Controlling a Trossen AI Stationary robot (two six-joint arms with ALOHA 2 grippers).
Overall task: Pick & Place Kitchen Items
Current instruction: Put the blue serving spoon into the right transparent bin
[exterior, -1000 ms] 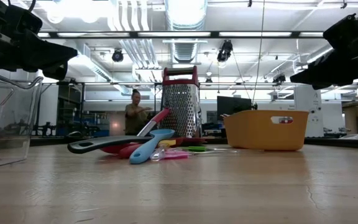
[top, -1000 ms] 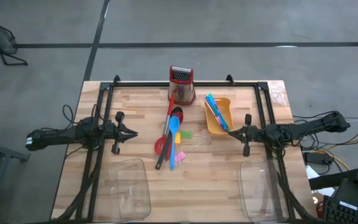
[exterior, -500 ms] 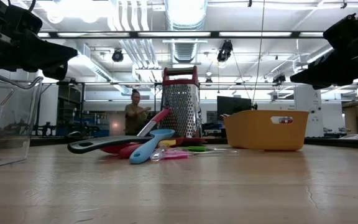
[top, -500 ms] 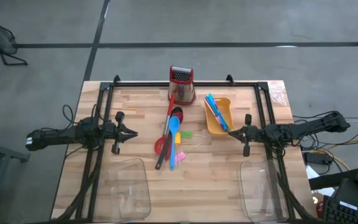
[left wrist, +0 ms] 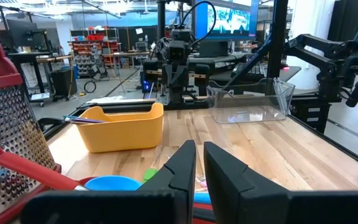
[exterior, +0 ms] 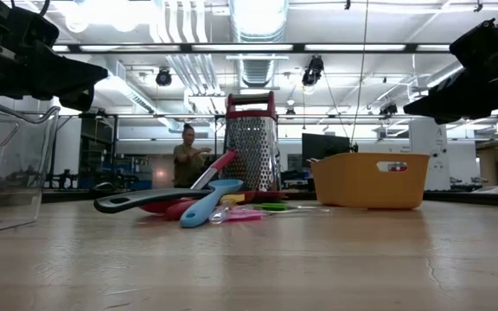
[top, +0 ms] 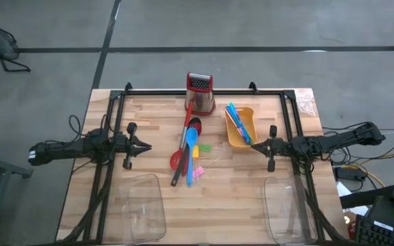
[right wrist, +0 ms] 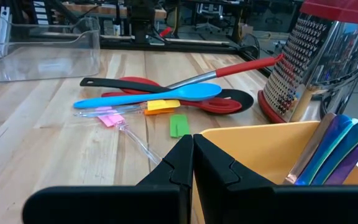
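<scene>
Both claws hung clenched and empty above the desk [top: 149, 113]. Left claw [top: 146, 145] and right claw [top: 254, 147] flanked the utensil pile [top: 189, 152]

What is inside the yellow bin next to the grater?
The yellow bin holds a bundle of thin coloured sticks, mostly blue, leaning across it. Whatever lies on the bin's floor under them is hidden.

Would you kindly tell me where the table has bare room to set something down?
Bare wood lies between the two clear trays, and between the left gripper and the utensil pile. It is crowded from grater to yellow bin.
</scene>
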